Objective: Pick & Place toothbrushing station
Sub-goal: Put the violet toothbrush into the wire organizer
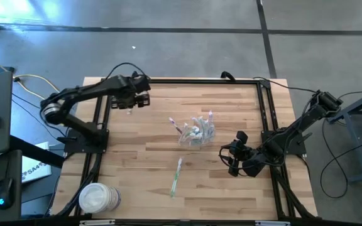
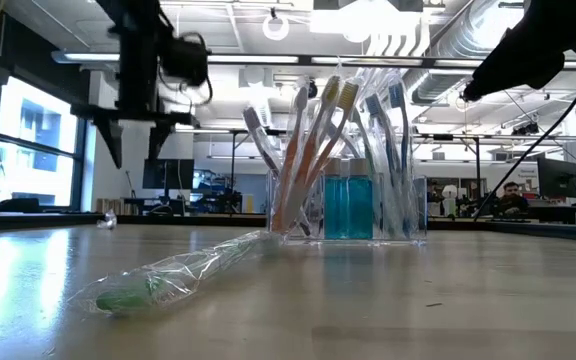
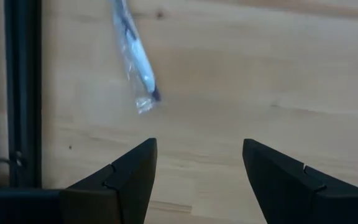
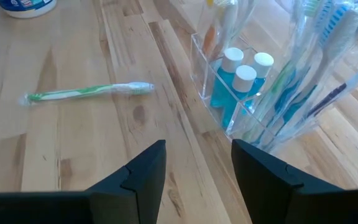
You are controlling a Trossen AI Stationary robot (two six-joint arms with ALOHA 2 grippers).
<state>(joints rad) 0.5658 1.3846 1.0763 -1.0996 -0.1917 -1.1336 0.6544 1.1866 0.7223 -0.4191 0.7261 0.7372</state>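
A clear plastic container (image 1: 197,134) stands upright at the table's middle, holding several wrapped pastel toothbrushes and three white-capped blue tubes (image 4: 241,78). A wrapped green toothbrush (image 1: 176,176) lies flat on the table nearer the front; it also shows in the right wrist view (image 4: 89,92). A wrapped blue toothbrush (image 3: 134,55) lies flat at the far left (image 1: 129,110). My left gripper (image 1: 131,100) hovers open above that brush (image 3: 197,171). My right gripper (image 1: 232,158) is open and empty to the right of the container (image 4: 197,168).
A white tub (image 1: 97,199) stands at the table's front left corner. A black frame rail (image 3: 22,93) runs along the table's left side next to my left gripper. Bare wood lies between the container and the green toothbrush.
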